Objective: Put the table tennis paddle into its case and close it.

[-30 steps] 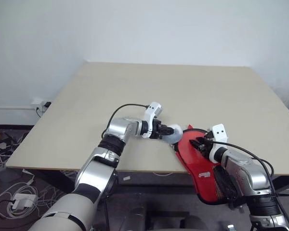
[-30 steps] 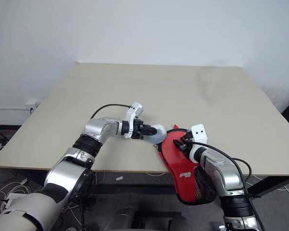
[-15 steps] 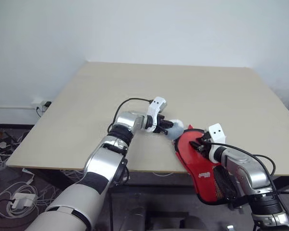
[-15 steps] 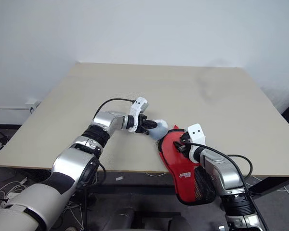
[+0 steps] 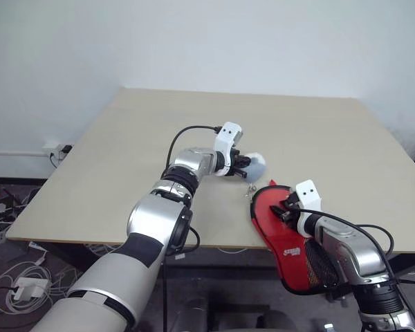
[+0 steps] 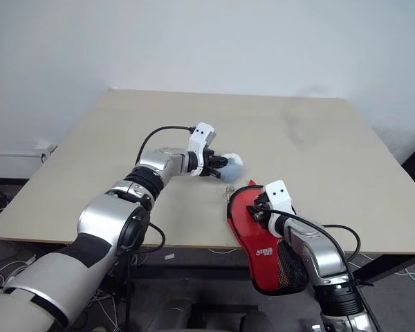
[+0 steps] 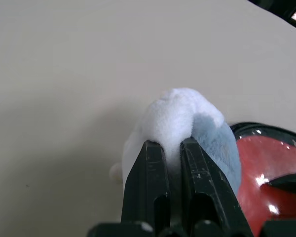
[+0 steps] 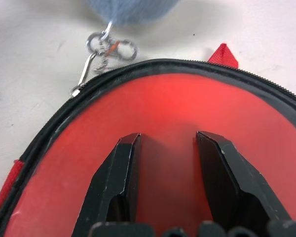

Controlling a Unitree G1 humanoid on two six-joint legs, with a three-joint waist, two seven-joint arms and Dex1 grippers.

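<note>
Case: one paddle-shaped red fabric case (image 5: 280, 232) with black zipper edging, under the right gripper (image 8: 167, 148), fingers apart.
Pompom: one fluffy pale-blue pompom (image 7: 185, 123), pinched by the left gripper (image 7: 171, 148).
Right wrist view: metal clasp (image 8: 106, 52) linking pompom and zipper.

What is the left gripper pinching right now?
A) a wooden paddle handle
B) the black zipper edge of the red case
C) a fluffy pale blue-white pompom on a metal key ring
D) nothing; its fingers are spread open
C: the left gripper is shut on the fluffy pale blue-white pompom, whose metal key ring trails to the zipper of the red fabric case.
</note>
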